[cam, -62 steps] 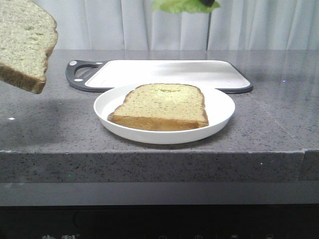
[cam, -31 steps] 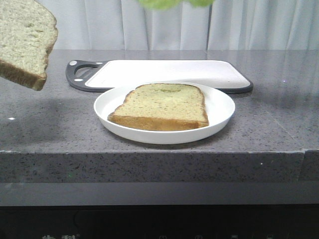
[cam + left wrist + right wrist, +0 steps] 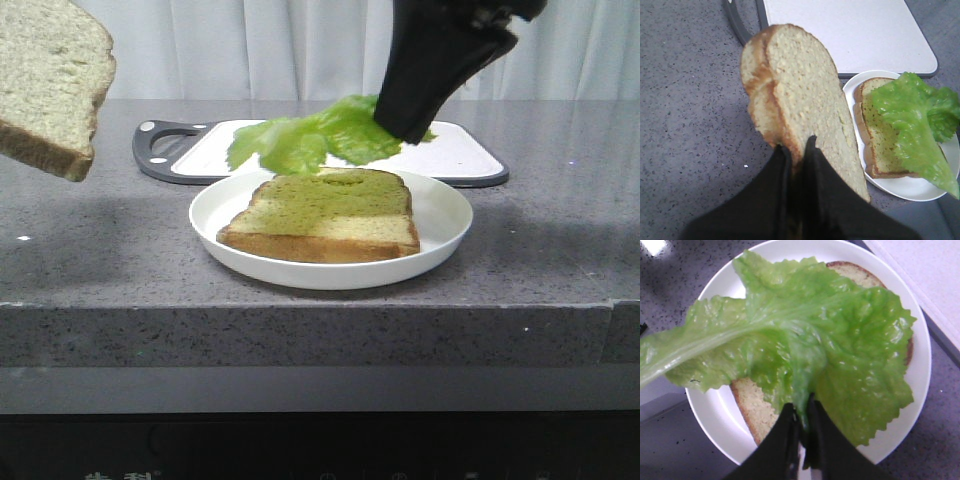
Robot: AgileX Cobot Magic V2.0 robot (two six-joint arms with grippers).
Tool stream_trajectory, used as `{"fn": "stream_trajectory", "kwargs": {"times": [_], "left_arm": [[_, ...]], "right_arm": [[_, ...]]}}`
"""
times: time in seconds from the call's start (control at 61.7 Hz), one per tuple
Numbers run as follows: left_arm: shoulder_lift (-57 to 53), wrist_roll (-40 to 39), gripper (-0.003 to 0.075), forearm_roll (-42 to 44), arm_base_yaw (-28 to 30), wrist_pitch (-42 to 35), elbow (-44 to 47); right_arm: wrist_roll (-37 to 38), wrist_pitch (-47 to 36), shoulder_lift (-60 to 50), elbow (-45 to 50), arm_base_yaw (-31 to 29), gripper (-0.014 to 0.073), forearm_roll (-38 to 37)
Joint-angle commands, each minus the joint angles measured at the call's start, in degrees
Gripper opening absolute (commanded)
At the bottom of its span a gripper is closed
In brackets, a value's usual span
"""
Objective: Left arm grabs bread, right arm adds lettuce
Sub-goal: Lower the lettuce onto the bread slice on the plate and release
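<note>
My left gripper (image 3: 797, 145) is shut on the crust of a bread slice (image 3: 800, 100), held in the air at the far left (image 3: 50, 85). A second bread slice (image 3: 325, 215) lies flat on the white plate (image 3: 440, 240). My right gripper (image 3: 801, 407) is shut on the green ruffled lettuce (image 3: 805, 330). It hangs just above the plated slice, and the leaf (image 3: 310, 140) spreads over the slice's far edge. From the front, the right gripper (image 3: 405, 125) comes down from the upper right, its tip at the leaf.
A white cutting board (image 3: 330, 148) with a dark handle rim lies behind the plate. The grey speckled counter (image 3: 110, 250) ends at a front edge just in front of the plate. A white curtain hangs at the back.
The right arm has come down from the top of the view with the lettuce, from high above to just over the plated bread. The left arm's bread has stayed still.
</note>
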Motion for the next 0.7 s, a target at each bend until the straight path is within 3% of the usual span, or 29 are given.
{"fn": "stream_trajectory", "kwargs": {"times": [0.0, 0.519, 0.681], "left_arm": [[-0.66, 0.21, -0.0019, -1.45, 0.38, -3.84, -1.59], [-0.66, 0.21, -0.0019, -1.45, 0.38, -3.84, -1.59], [-0.66, 0.21, -0.0019, -1.45, 0.38, -3.84, -1.59]], "right_arm": [[-0.57, -4.26, -1.68, -1.25, 0.16, -0.0059, 1.66], [-0.22, -0.10, 1.27, -1.13, 0.16, -0.0052, 1.58], [-0.05, -0.70, 1.27, -1.13, 0.16, 0.0071, 1.15]]}}
